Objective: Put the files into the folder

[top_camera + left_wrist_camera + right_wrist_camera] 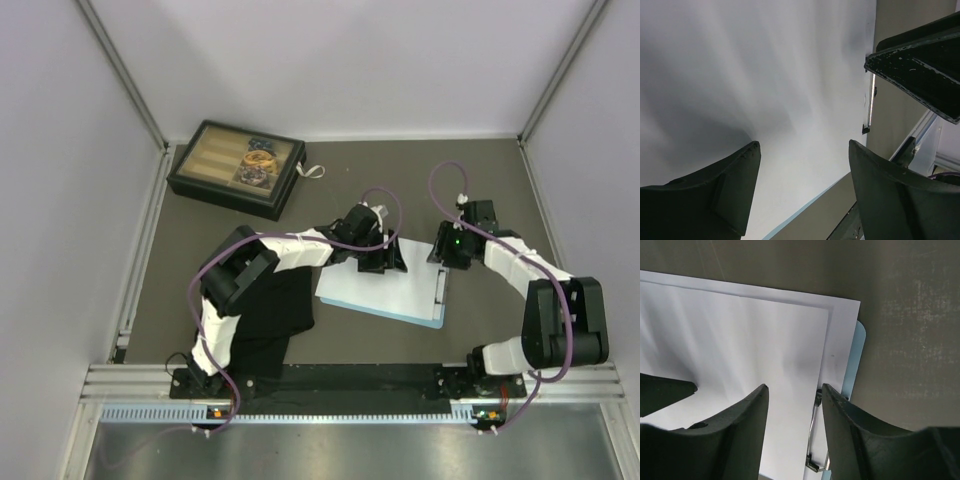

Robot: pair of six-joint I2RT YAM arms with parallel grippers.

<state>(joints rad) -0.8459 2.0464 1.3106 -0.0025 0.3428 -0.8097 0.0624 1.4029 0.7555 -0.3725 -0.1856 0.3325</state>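
Observation:
Two white files (385, 290) lie stacked and slightly offset on the light-blue folder (436, 318) at the table's middle. In the right wrist view the top file (740, 350) sits a little inside the lower one (842, 325), and the folder's edge (855, 360) shows beyond both. My left gripper (380, 258) hovers open over the sheets' middle, with bare paper (765, 75) between its fingers (742, 185). My right gripper (445, 255) stands at the clip end, its jaws narrowly apart over the paper beside the silver wire clip (815, 440). Nothing shows pinched between them.
A dark compartment box (237, 168) stands at the back left. A black cloth (270, 310) lies left of the folder under my left arm. Grey walls enclose the table, and an aluminium rail (350, 380) runs along the near edge.

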